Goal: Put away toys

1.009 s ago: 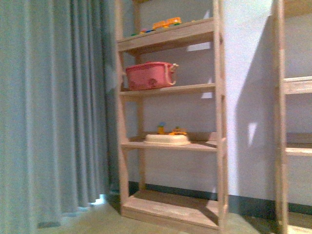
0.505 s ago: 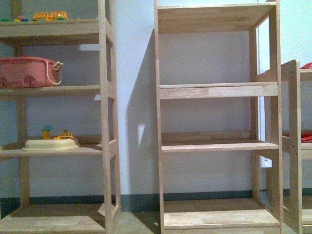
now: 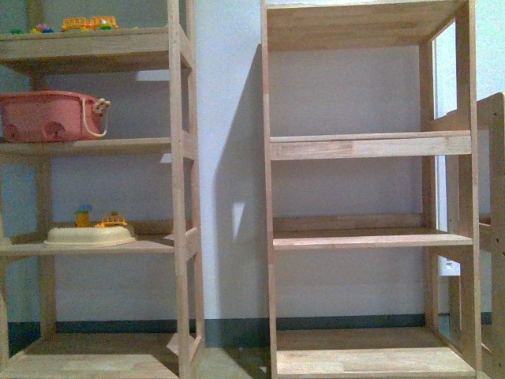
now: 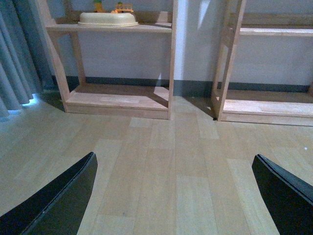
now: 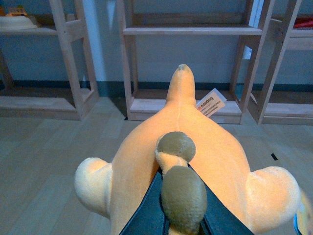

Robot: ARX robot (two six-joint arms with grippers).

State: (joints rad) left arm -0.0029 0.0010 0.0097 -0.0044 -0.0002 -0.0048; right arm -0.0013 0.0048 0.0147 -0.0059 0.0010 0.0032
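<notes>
In the right wrist view a yellow-orange plush animal (image 5: 181, 122) fills the foreground, with a white tag (image 5: 211, 103) at its far side. My right gripper (image 5: 178, 215) is shut on it. Its dark fingers (image 5: 146, 215) pinch the toy beside an olive-brown fuzzy tuft (image 5: 182, 196). My left gripper (image 4: 176, 196) is open above the wooden floor, with nothing between its black fingers (image 4: 58, 200). The front view shows neither gripper nor the plush.
Two wooden shelf units stand against the wall. The left unit (image 3: 183, 197) holds a pink basket (image 3: 47, 115), a cream tray (image 3: 88, 235) with small toys, and a toy vehicle (image 3: 88, 24). The right unit (image 3: 371, 146) is straight ahead. A curtain (image 4: 14, 58) hangs at the left.
The front view has swung right, off the curtain and onto the second shelf unit, then drifted slightly back left. The pink basket now sits at the left edge.
</notes>
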